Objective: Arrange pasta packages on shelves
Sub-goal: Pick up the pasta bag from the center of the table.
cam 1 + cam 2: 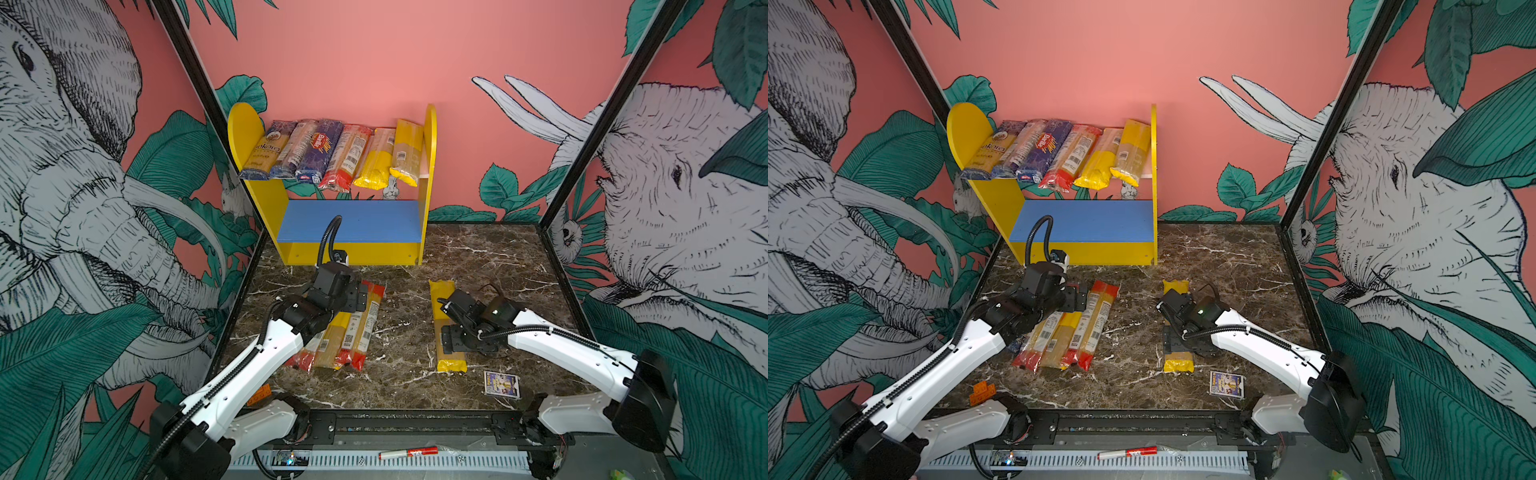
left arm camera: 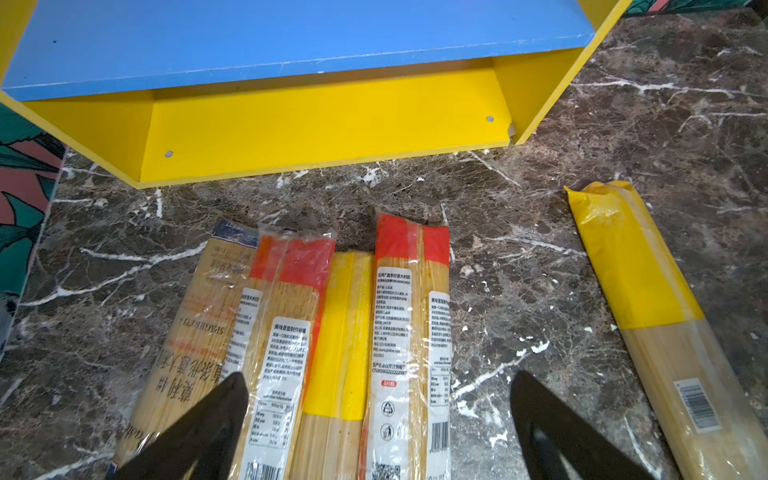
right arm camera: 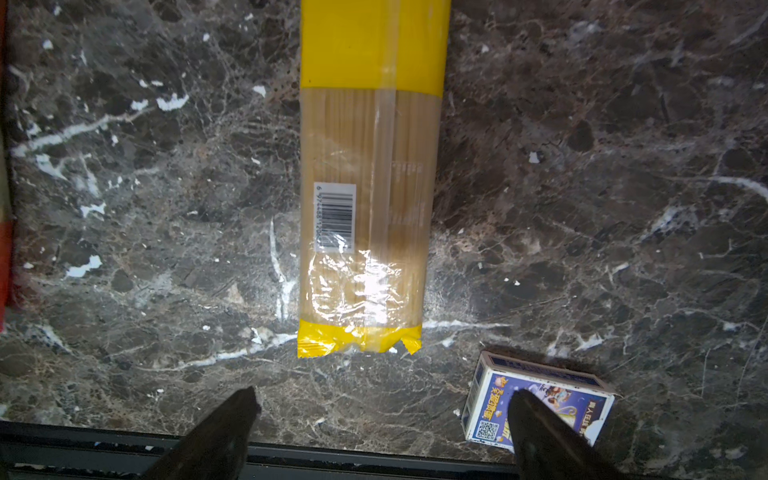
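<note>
1. While the left hand [image 2: 379,376] hangs spread above four pasta packages [image 2: 345,332] lying side by side toward the bench's [image 1: 498,257] 9 o'clock, the right hand [image 3: 384,392] hangs spread above a lone yellow packet [image 3: 365,166] toward 3 o'clock.
2. Six more packets [image 1: 332,153] lie in a row on the shelves [image 1: 245,124], 12 o'clock.
</note>
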